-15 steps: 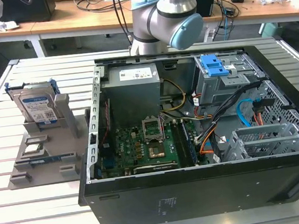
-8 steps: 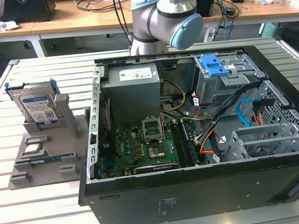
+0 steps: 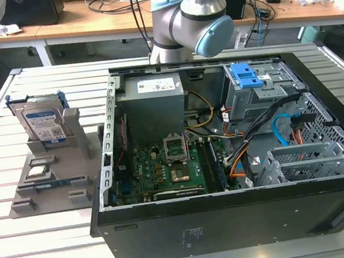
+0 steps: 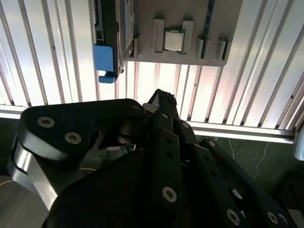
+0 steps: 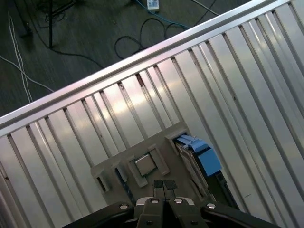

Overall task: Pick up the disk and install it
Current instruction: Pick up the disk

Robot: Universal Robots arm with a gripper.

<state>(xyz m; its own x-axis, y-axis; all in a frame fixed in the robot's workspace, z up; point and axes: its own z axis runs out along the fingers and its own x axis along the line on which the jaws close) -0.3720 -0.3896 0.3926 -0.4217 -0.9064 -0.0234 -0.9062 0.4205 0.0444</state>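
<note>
The disk (image 3: 43, 125) stands on edge in a grey holder (image 3: 48, 179) on the slatted table at the exterior view's left, its white-and-blue label facing outward and its blue carrier bracket around it. In both wrist views it appears from above, edge-on, as the disk (image 5: 195, 161) and the disk (image 4: 124, 23) with a blue bracket end (image 4: 103, 59). My gripper (image 5: 164, 186) hangs well above the holder, shut, with nothing between its fingers (image 4: 164, 102). It is apart from the disk.
An open computer case (image 3: 231, 221) fills the exterior view's right, with a grey drive cage and blue latch (image 3: 246, 75) at its back. The arm (image 3: 191, 16) rises behind the case. The holder also carries a processor chip (image 5: 144, 165) and a memory stick. Cables lie on the floor beyond the table edge (image 5: 118, 71).
</note>
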